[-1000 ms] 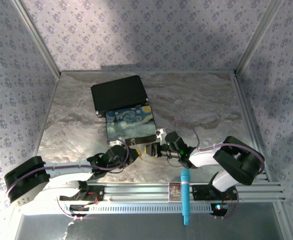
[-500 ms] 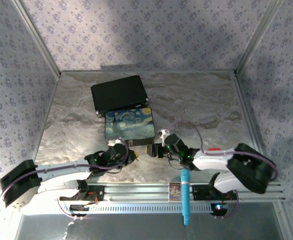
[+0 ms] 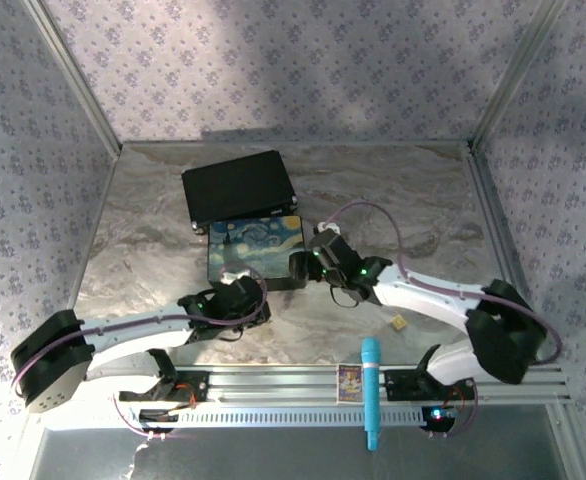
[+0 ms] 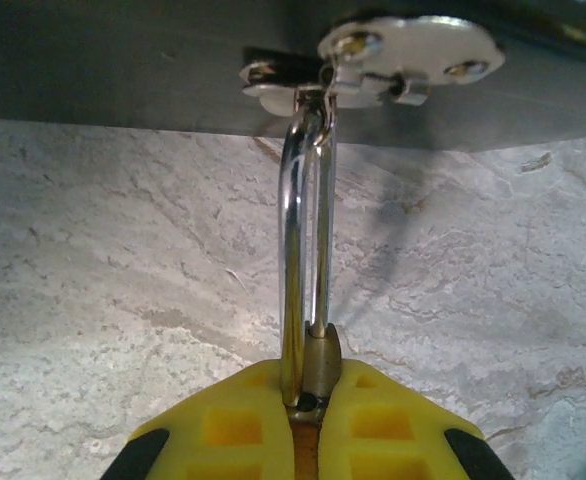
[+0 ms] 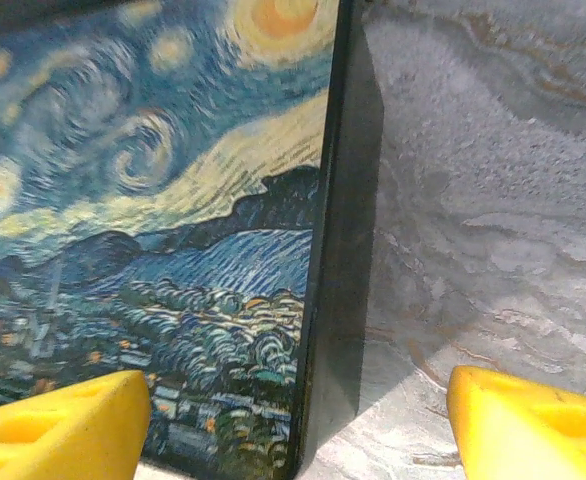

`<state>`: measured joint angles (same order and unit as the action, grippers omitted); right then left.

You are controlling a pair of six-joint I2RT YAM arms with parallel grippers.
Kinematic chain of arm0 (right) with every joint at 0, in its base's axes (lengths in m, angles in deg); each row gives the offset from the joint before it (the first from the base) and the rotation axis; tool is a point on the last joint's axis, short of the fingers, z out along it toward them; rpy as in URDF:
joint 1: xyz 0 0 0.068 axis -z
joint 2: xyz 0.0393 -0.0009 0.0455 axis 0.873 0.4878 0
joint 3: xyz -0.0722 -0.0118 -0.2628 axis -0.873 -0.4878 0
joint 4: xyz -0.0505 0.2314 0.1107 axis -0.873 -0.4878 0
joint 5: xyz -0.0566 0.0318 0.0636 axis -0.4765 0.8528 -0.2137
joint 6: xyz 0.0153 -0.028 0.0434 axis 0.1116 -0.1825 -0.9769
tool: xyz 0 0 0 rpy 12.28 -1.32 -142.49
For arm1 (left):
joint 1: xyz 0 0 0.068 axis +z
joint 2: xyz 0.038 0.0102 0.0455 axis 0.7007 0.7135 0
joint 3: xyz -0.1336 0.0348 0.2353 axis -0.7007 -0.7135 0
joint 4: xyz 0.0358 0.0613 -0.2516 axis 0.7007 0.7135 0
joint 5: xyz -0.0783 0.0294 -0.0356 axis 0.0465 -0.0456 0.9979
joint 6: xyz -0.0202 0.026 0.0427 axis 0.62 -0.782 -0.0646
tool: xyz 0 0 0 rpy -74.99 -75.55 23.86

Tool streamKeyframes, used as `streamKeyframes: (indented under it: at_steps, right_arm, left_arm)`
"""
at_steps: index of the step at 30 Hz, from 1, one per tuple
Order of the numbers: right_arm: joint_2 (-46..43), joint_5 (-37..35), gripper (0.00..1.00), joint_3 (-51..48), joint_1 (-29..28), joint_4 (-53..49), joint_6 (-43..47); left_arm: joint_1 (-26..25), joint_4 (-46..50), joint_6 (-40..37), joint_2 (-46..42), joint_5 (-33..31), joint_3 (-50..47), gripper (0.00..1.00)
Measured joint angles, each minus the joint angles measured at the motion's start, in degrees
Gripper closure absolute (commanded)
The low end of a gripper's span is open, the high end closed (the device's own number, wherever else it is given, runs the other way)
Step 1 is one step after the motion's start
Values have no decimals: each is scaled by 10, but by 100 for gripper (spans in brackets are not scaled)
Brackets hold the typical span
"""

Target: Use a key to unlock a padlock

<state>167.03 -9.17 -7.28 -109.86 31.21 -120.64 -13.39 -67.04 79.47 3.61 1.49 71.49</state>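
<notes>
Jaws of the right gripper had swung wide, empty, beside the starry-night box. The left gripper stayed clamped on the padlock hanging from its hasp; unlocking looked unfinished.

Table: grey marbled top, pale veins, a few brownish streaks. Walls stand along its far, left and right edges, papered pale lilac with small flower sprigs. Slanting metal posts at both far corners. Ribbed aluminium rail along the near edge. Light uneven: shadow band across the far wall, glare low on the left wall.
</notes>
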Motion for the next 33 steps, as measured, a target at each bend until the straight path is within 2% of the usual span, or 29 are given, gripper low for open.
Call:
streamKeyframes:
  at_steps: [4,13,20,33]
  right_arm:
    - [59,11,23,40,8,-22,8]
    - [78,20,23,56,11,-14,10]
    - [84,31,23,56,15,-3,9]
    - [99,48,24,56,18,28,5]
  left_arm:
    - [0,25,-14,17,-10,18,95]
    - [0,73,-30,81,-58,56,80]
    - [-12,113,-27,127,-87,97,79]
    - [-60,278,-25,223,-195,183,75]
